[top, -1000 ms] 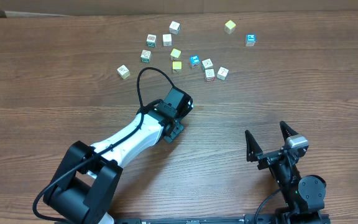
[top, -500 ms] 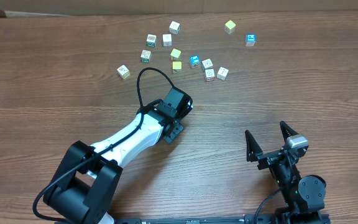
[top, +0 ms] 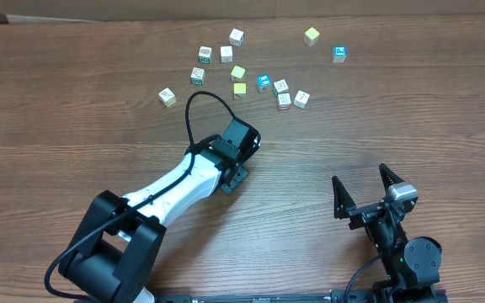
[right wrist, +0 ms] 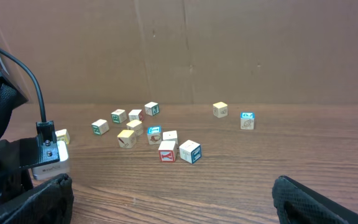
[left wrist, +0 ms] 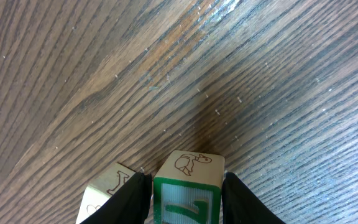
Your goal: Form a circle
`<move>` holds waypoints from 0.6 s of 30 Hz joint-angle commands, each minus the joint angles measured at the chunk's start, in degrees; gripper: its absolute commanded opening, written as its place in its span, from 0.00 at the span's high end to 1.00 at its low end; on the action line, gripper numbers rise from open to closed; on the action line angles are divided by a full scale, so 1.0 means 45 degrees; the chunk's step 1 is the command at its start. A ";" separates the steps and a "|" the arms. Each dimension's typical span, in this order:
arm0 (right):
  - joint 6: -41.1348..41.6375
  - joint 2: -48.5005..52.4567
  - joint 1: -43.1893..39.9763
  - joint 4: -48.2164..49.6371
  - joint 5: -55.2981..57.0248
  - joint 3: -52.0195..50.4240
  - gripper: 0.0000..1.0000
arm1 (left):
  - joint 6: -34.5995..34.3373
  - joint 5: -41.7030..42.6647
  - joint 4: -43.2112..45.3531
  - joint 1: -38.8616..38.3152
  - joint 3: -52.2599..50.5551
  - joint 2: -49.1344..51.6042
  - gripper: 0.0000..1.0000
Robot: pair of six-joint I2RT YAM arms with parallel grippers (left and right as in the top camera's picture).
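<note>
The left gripper is closed on a green-faced block, one finger against each side; the block's pale top face carries a drawn animal. A second pale block sits just beside the outer side of one finger. The right gripper stands fully open and empty, well apart, near the front edge of the table. The other blocks lie scattered beyond the left gripper, mostly separated, forming only a loose group.

Overhead looks down – right wrist low, level; both see cubes
</note>
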 commanded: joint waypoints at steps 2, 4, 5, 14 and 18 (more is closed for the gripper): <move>-0.0058 -0.0102 -0.0063 0.0058 0.0024 -0.0126 0.00 | 0.0423 -0.0223 0.0010 0.0083 -0.0073 0.0044 0.65; -0.0058 -0.0102 -0.0063 0.0063 0.0024 -0.0126 0.00 | 0.0437 -0.0223 0.0019 0.0083 -0.0073 0.0049 0.65; -0.0058 -0.0102 -0.0063 0.0063 0.0024 -0.0126 0.00 | 0.0520 -0.0219 0.0015 0.0083 -0.0073 0.0044 0.65; -0.0058 -0.0102 -0.0063 0.0058 0.0024 -0.0126 0.00 | 0.0612 -0.0223 0.0063 0.0083 -0.0073 0.0044 0.53; -0.0058 -0.0102 -0.0063 0.0058 0.0024 -0.0126 0.00 | 0.0612 -0.0223 0.0117 0.0083 -0.0073 0.0044 0.49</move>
